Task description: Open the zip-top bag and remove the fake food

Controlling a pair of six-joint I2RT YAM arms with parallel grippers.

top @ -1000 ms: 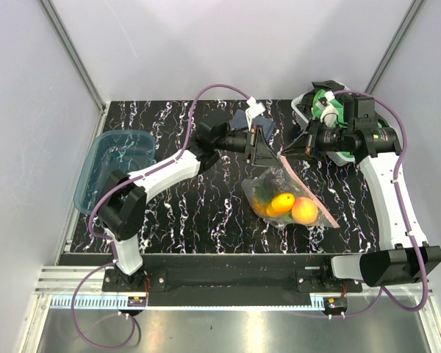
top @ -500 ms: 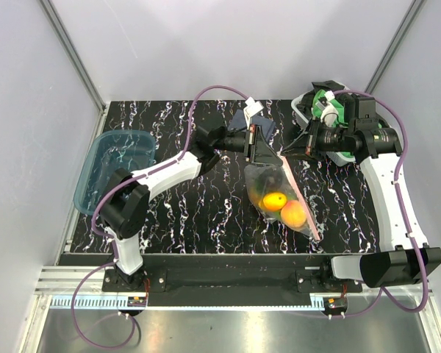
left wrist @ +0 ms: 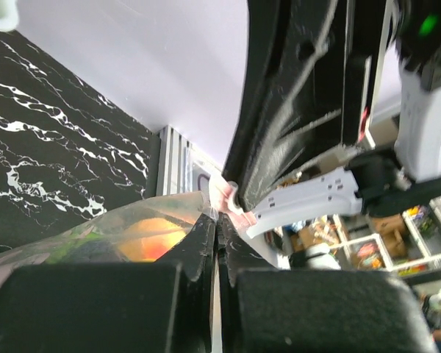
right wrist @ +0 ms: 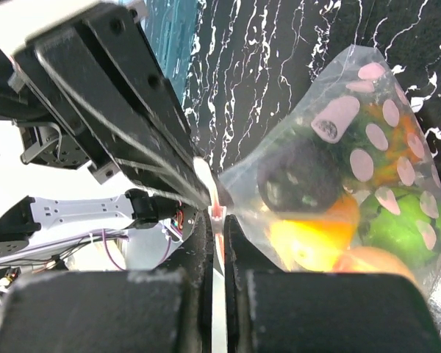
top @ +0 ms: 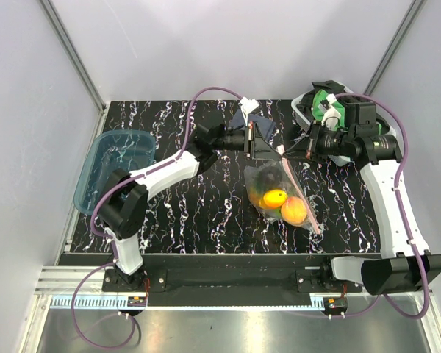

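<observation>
The clear zip-top bag (top: 283, 193) hangs between both grippers above the table, its pinkish zip strip (top: 300, 198) running down its right edge. Inside lies the fake food: orange-yellow pieces (top: 274, 198), a dark piece (right wrist: 298, 176) and a green ball (right wrist: 398, 228). My left gripper (top: 270, 152) is shut on the bag's top corner, seen in the left wrist view (left wrist: 217, 219). My right gripper (top: 285, 153) faces it and is shut on the zip strip beside it, seen in the right wrist view (right wrist: 217, 213).
A translucent blue tub (top: 112, 166) sits at the left edge of the black marbled table (top: 206, 213). A white bin with green items (top: 320, 110) stands at the back right. A dark cloth (top: 251, 120) lies at the back centre.
The hanging bag has swung left and in toward the centre, its lower end and pink strip now hanging steeper. My left gripper has closed on the bag's top; my right stays shut.
</observation>
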